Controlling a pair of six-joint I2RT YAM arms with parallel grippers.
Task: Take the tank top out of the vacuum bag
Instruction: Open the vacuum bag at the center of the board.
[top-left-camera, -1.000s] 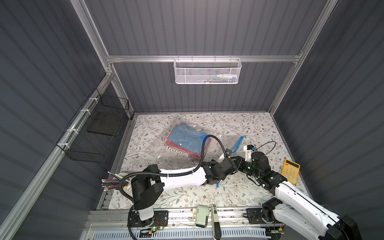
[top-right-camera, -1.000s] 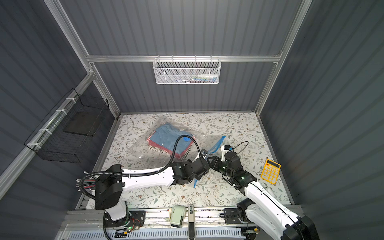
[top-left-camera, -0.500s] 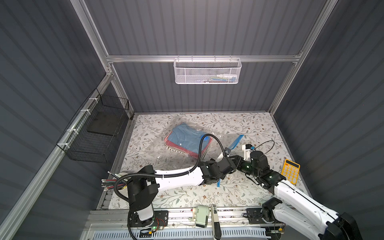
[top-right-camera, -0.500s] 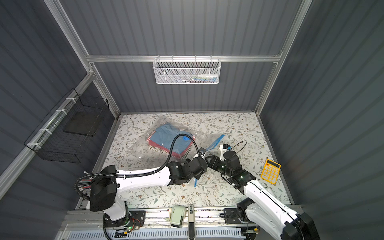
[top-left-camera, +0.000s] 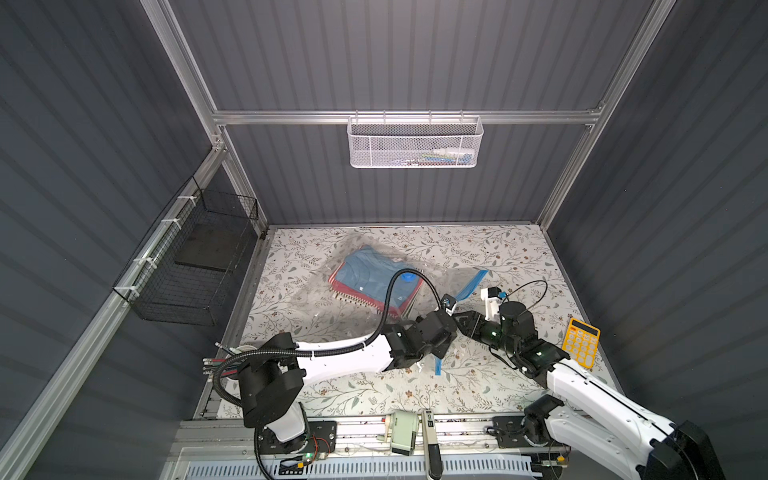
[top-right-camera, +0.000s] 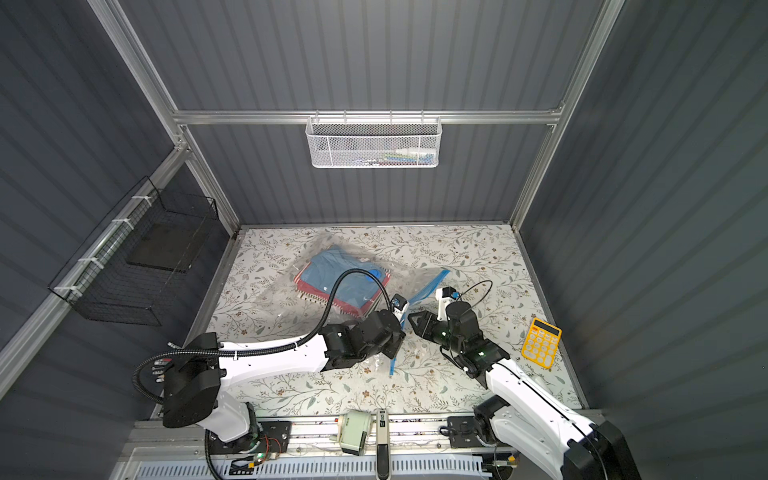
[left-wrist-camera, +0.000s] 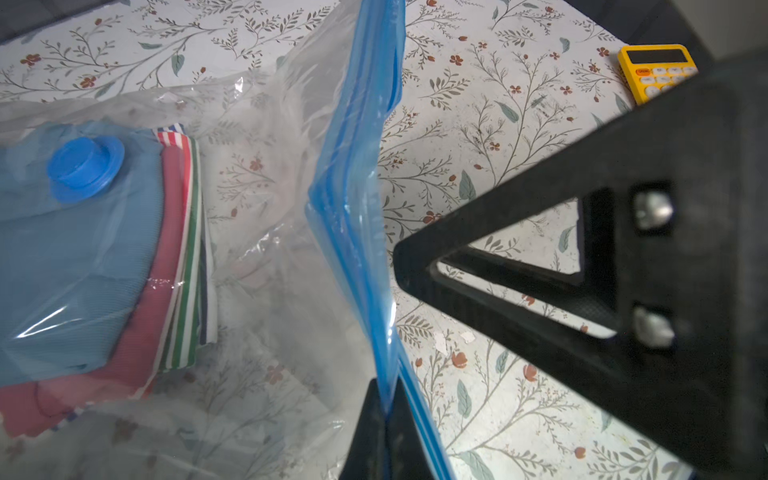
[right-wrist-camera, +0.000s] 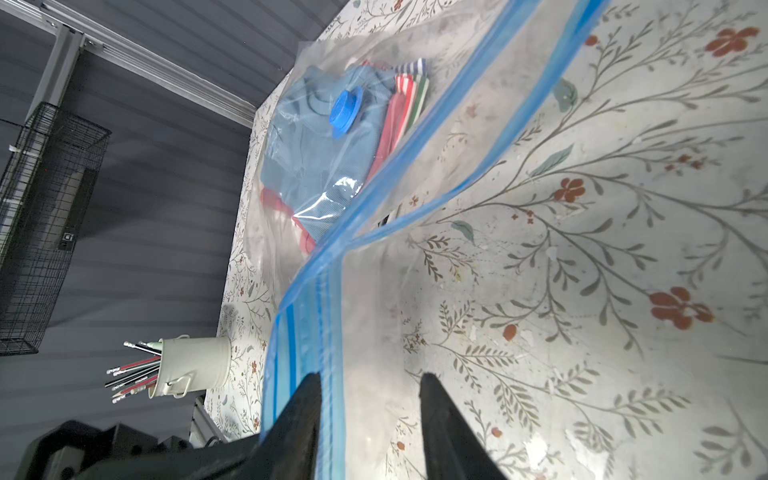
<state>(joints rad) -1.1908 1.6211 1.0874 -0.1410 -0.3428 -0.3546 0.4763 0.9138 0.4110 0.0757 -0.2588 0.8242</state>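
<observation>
Bag (left-wrist-camera: 270, 249) lies mid-table (top-left-camera: 498, 249), tank top (left-wrist-camera: 62, 249) folded inside. Left claw (left-wrist-camera: 386, 399) is clamped tight on the zip strip (left-wrist-camera: 353, 187). Right claw (right-wrist-camera: 370, 378) stands half open astride it, gripping nothing. Risk: right claw pinches both layers, sealing the mouth.

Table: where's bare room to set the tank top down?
Bare: the table's far right corner, between vacuum bag and right wall, beyond the calculator; the near strip along the front rail. Crowded: the middle, where left gripper and right gripper meet at the bag's zip edge; pencil cup in the near left corner.
</observation>
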